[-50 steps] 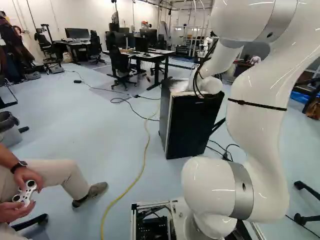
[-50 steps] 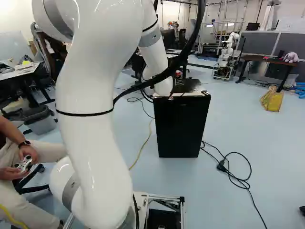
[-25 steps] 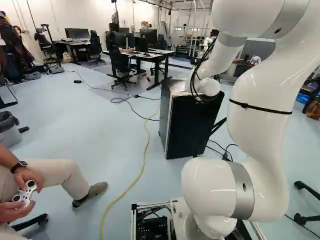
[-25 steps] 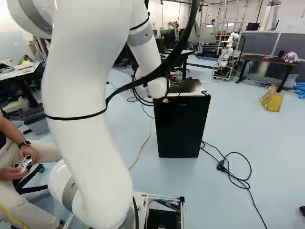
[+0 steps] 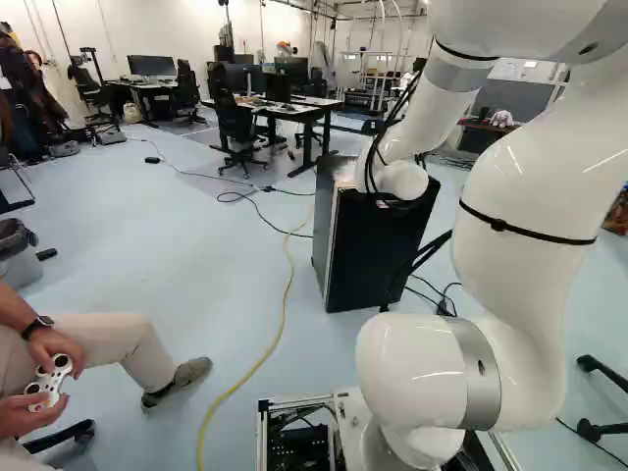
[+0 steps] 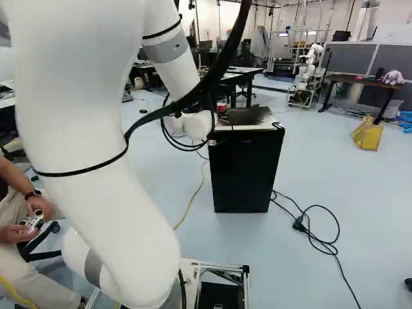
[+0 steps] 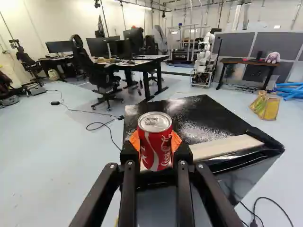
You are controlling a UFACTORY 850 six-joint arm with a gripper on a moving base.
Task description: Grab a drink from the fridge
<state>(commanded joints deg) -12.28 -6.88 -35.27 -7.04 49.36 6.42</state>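
Note:
In the wrist view my gripper (image 7: 155,147) is shut on a red drink can (image 7: 155,142), its orange pads pressed against both sides. The can stands upright, silver lid up, in front of the black fridge top (image 7: 203,113); whether it touches the fridge I cannot tell. In the left base view the wrist hides the gripper at the top front edge of the small black fridge (image 5: 373,250). The right base view shows the can (image 6: 221,107) as a small red patch past the wrist, over the fridge's left side. The fridge front (image 6: 244,170) looks closed.
Black cables and a plug (image 6: 299,222) lie on the floor right of the fridge; a yellow cable (image 5: 257,363) runs along its left. A seated person's foot (image 5: 177,381) is left of the base. Desks (image 7: 137,64) and another robot (image 7: 202,61) stand farther back.
The arm has swung: its wrist has shifted leftward in the right base view and slightly lower in both, the gripper moving along with it. Base and fridge have stayed in place.

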